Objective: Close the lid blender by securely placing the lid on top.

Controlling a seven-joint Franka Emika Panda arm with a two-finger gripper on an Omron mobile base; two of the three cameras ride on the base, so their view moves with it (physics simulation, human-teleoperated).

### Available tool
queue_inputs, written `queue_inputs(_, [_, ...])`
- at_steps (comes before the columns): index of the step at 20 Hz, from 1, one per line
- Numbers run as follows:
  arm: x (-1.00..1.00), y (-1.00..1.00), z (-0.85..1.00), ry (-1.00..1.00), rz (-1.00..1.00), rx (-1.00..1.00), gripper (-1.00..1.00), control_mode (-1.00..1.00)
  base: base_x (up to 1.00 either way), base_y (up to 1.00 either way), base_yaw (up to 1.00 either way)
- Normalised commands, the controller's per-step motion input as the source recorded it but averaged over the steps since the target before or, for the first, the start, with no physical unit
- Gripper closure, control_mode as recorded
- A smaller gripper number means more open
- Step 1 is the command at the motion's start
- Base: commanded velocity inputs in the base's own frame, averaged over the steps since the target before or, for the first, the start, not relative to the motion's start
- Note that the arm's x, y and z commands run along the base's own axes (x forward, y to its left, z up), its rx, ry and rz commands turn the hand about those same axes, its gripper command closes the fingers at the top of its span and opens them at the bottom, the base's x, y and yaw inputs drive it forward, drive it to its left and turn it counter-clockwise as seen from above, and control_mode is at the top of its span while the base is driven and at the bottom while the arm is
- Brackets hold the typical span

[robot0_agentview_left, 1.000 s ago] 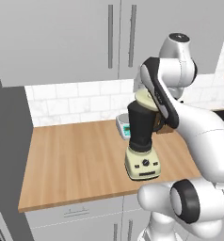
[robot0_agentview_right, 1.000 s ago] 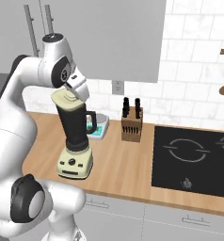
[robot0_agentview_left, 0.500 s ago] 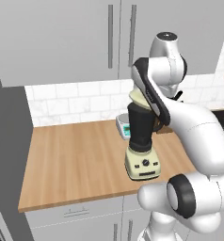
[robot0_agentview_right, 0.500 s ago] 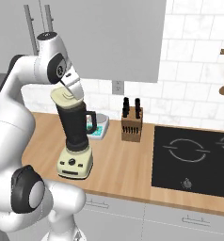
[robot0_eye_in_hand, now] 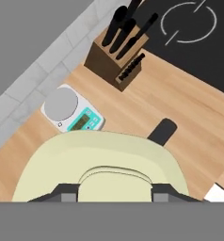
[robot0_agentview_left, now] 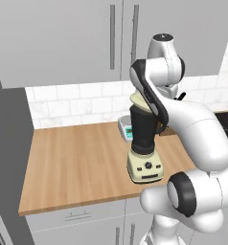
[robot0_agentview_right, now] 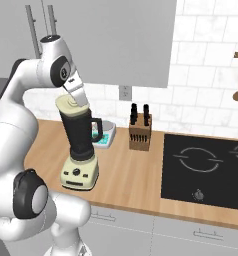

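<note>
Claw: the gripper (robot0_eye_in_hand: 115,192) comes straight down over the jar, jaws spread wide with the raised centre knob clamped between them; one dark fingertip (robot0_eye_in_hand: 67,192) sits on each side of that knob.
Lid: the lid (robot0_eye_in_hand: 100,167) is gripped by its knob and hangs directly under the claw, a pale cream-yellow rounded square. From the right base view the lid (robot0_agentview_right: 67,103) looks level and right at the top of the dark jar; whether it is fully seated on the rim I cannot tell.
Blender: the blender (robot0_agentview_right: 81,148) stands upright straight below the claw, dark jar on its cream base, black dial facing the front edge. In the hand view its handle (robot0_eye_in_hand: 162,130) pokes out from under the lid's far edge.
Scale: the small kitchen scale (robot0_eye_in_hand: 72,113) lies beyond the claw on the counter, just behind the blender, near the tiled wall.
Knife block: the knife block (robot0_agentview_right: 140,133) stands farther out past the scale, between the blender and the cooktop (robot0_agentview_right: 206,166).
Counter: the wooden counter (robot0_agentview_left: 78,162) carries all of it, well below the claw.
</note>
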Motion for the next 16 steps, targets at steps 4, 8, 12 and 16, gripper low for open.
queue_inputs(4, [0.11, 0.0, -0.1, 0.02, -0.06, 0.0, 1.0, -1.0, 0.0, 0.0, 0.0])
queue_inputs(8, [0.09, 0.0, -0.12, 0.02, -0.04, 0.0, 1.0, -1.0, 0.0, 0.0, 0.0])
queue_inputs(12, [0.04, 0.0, -0.16, 0.02, -0.03, 0.0, 1.0, -1.0, 0.0, 0.0, 0.0])
queue_inputs(16, [0.04, 0.0, -0.14, 0.01, -0.02, 0.0, 1.0, -1.0, 0.0, 0.0, 0.0])
